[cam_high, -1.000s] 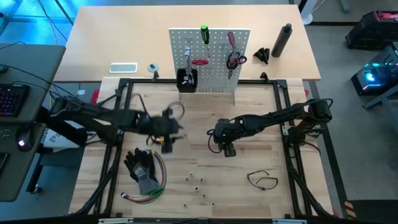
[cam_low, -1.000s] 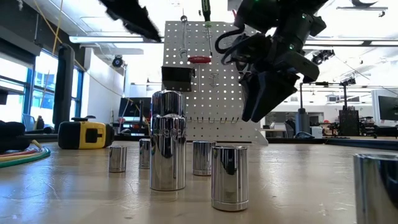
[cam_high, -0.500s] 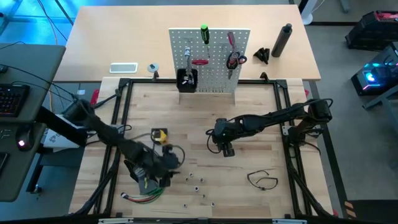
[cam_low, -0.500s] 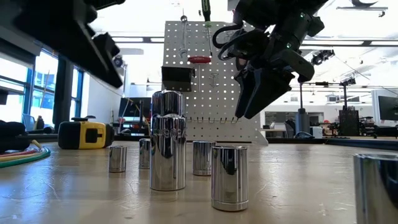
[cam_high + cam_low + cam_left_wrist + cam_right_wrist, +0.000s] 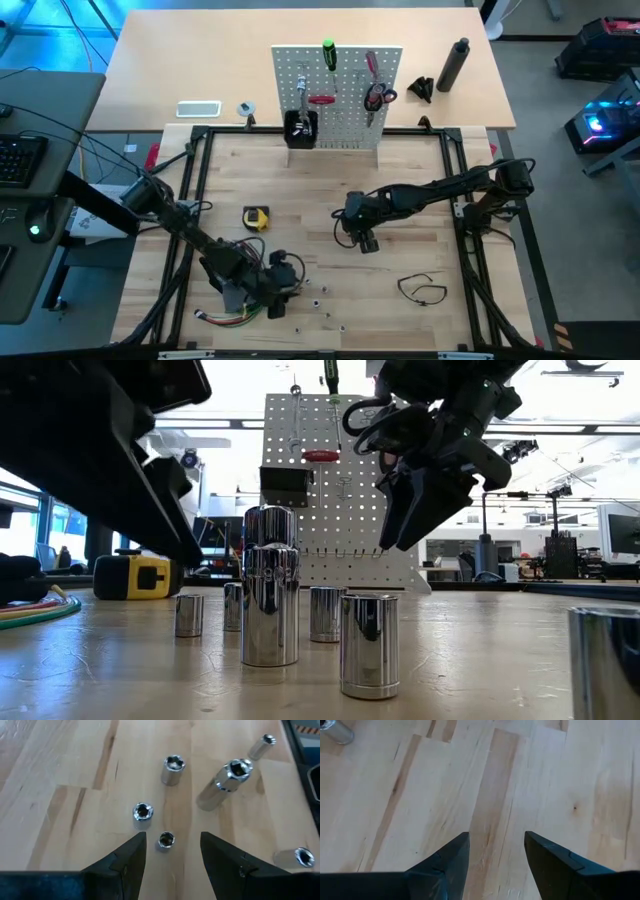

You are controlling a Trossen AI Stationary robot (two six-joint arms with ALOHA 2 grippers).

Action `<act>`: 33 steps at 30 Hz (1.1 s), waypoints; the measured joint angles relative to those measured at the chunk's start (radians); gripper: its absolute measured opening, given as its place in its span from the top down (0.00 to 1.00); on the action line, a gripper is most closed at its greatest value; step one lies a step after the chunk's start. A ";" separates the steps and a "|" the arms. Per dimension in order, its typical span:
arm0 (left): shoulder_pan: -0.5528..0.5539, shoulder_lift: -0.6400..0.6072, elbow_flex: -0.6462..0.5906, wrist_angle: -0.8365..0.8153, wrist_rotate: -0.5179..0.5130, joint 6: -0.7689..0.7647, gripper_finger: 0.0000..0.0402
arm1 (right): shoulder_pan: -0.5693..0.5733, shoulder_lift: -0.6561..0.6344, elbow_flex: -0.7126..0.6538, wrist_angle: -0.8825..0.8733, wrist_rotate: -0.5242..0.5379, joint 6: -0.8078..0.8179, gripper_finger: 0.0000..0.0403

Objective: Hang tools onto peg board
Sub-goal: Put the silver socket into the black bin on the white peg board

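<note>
The peg board point(image 5: 338, 95) stands upright at the far side, with a green screwdriver point(image 5: 328, 54), red-handled tools point(image 5: 374, 92) and a black bin point(image 5: 300, 128) on it. A yellow tape measure point(image 5: 256, 216) and a thin black loop point(image 5: 420, 288) lie on the table. Several small metal sockets point(image 5: 314, 296) stand on end near the front edge. My left gripper point(image 5: 292, 288) is low over them and open; one small socket point(image 5: 166, 840) stands just beyond the gap between its fingertips, untouched. My right gripper point(image 5: 366, 243) hangs open over bare wood at mid-table.
Black gloves point(image 5: 222, 262) and coloured wires point(image 5: 228, 316) lie under and beside my left arm. A taller socket point(image 5: 227, 781) and other sockets point(image 5: 173, 768) stand just past my left fingers. A black frame point(image 5: 190, 150) borders the work area; a dark bottle point(image 5: 455, 63) stands behind it.
My left gripper has swung from beside the tape measure toward the table's near edge and down, rolling as it went, and now hovers over the sockets. Its arm now covers part of the gloves. My right gripper has stayed in place.
</note>
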 joint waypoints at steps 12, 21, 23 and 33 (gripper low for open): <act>-0.003 0.084 0.002 -0.001 -0.066 -0.118 0.55 | 0.035 0.000 0.000 -0.001 -0.005 -0.036 0.54; -0.005 0.112 0.003 0.021 -0.100 -0.118 0.61 | 0.034 0.000 0.000 -0.001 -0.005 -0.034 0.54; -0.004 0.112 0.002 0.015 -0.116 -0.109 0.65 | 0.034 0.000 0.000 0.000 -0.004 -0.034 0.54; -0.003 0.112 0.002 0.014 -0.141 -0.050 0.84 | 0.034 0.000 0.000 0.013 -0.004 -0.034 0.54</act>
